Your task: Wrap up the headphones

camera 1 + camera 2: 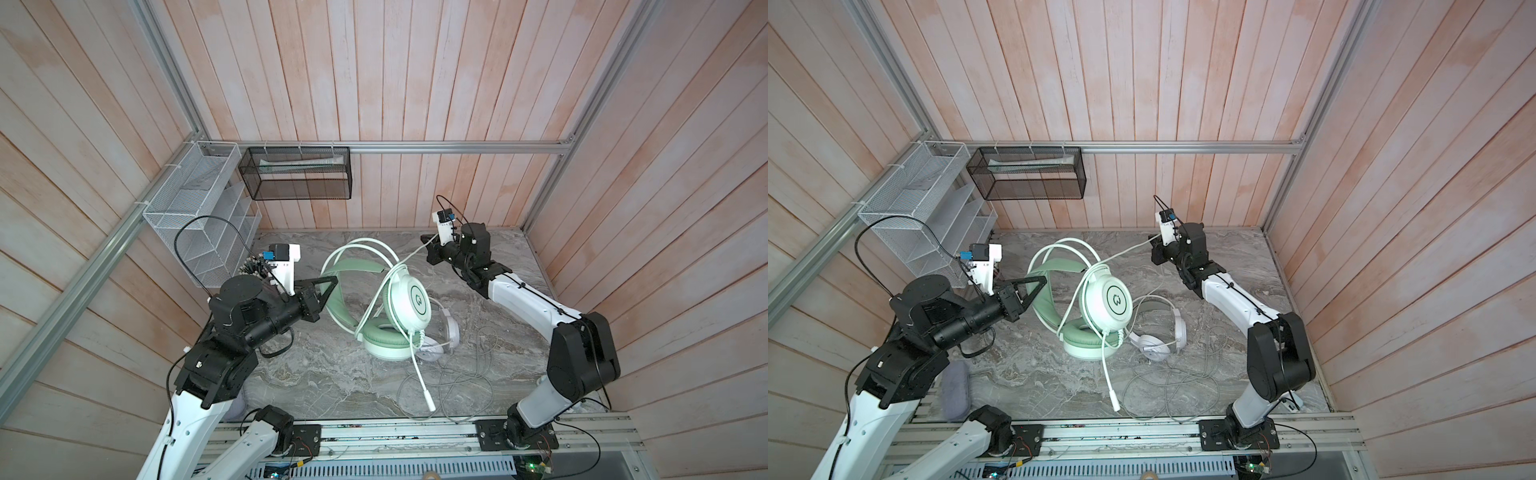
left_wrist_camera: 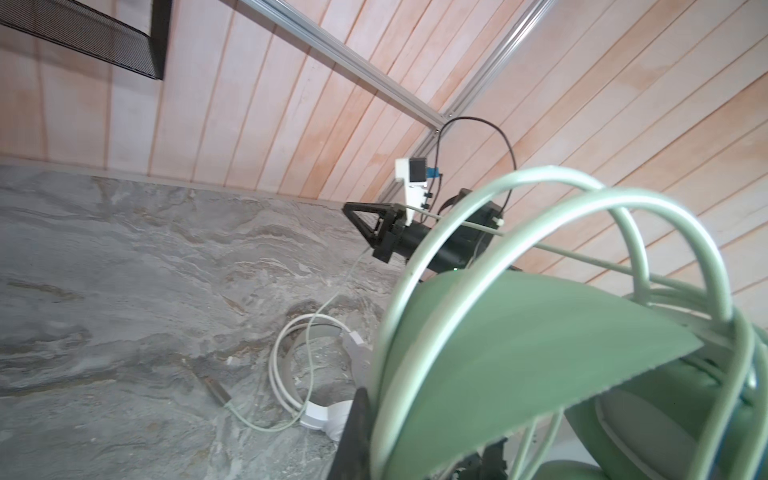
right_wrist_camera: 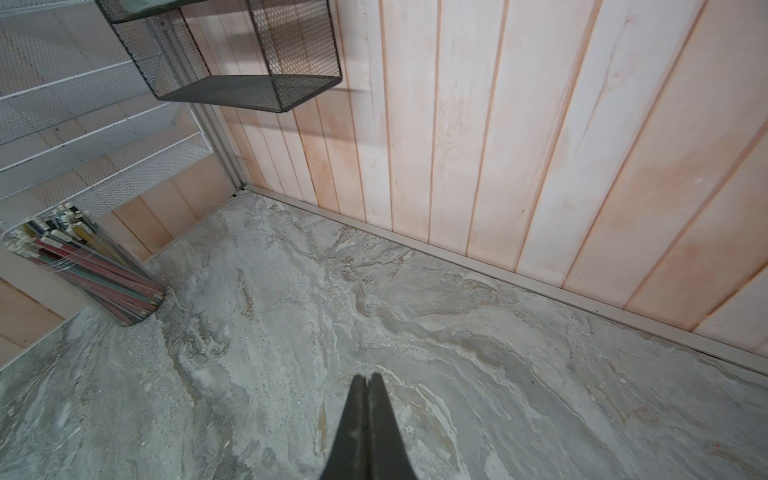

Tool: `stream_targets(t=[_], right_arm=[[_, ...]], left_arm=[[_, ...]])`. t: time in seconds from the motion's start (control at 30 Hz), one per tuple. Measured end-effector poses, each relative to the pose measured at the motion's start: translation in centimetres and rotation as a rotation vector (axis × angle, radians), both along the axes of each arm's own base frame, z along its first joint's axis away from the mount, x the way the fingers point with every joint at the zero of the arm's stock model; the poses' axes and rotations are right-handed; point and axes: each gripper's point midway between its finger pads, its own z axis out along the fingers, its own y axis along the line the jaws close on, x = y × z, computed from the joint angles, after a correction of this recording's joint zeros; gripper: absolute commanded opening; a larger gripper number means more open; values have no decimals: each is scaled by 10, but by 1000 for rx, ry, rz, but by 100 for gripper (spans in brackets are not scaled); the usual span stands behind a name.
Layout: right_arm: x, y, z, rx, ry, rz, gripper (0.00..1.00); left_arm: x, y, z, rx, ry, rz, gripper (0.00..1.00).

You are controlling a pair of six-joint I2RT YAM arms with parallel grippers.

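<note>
Held mint headset (image 1: 409,303) mid-table, clear of side walls.
Clamped headband (image 1: 338,307) in left gripper (image 1: 332,278); pinched cable (image 1: 411,254) taut in right gripper (image 1: 424,240) near back wall (image 1: 395,187); left white headset (image 1: 1154,345) flat on marble tabletop (image 1: 316,374), front open.

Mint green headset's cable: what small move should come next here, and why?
Probably the right gripper should swing the taut cable it pinches over the mint green headset's headband for one more turn. The left gripper, shut on that headband, holds it raised; cable loops already circle it, while the plug end lies slack on the table.
</note>
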Motion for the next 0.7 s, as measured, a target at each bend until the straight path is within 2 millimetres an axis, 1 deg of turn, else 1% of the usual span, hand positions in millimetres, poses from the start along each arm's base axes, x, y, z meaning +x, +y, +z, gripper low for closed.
stream_targets(t=[0.17, 0.27, 0.43, 0.53, 0.7], right_arm=[[-30, 50, 6, 20, -32, 105, 0], [-47, 70, 4, 49, -33, 145, 0], [-70, 90, -9, 128, -3, 175, 0], [-83, 97, -14, 194, 13, 201, 0], [-99, 107, -13, 266, 6, 244, 8]], left_arm=[[-2, -16, 20, -184, 47, -84, 0], [5, -22, 25, -264, 87, -100, 0], [22, -17, 29, -374, 139, -50, 0], [32, -12, 29, -442, 174, 1, 0], [49, -6, 33, -527, 211, 68, 0]])
